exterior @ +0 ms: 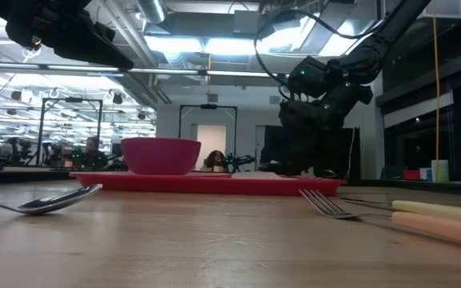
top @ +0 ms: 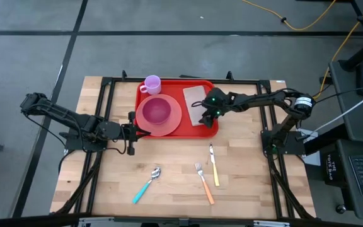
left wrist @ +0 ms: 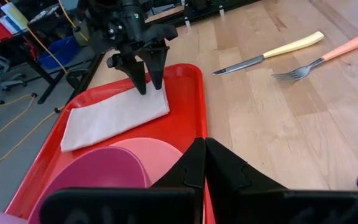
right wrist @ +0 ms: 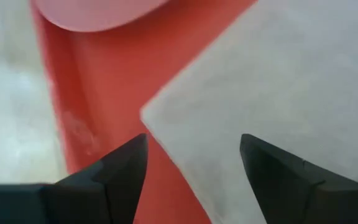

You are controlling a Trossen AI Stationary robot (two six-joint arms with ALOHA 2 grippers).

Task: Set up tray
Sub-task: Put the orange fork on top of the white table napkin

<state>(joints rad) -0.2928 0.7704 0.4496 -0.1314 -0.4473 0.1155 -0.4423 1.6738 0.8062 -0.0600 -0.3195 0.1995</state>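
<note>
The red tray lies at the far middle of the table. On it are a pink plate with a pink bowl, a purple cup in the far left corner and a folded beige napkin at the right end. My left gripper is shut at the tray's near left corner. My right gripper is open and points down over the napkin's near right corner, one finger on either side of it. My left gripper is shut on nothing, above the tray's near left corner. It comes level from the table's left, and the fingers are clear of the tray. The tray lies flat on the table. My right gripper's fingertips stand at the napkin's corner; whether they touch it I cannot tell.
On the bare wood near the tray lie a spoon with a teal handle, a fork with an orange handle and a knife with a yellow handle. Black frame rails run along the table's left, right and far sides.
</note>
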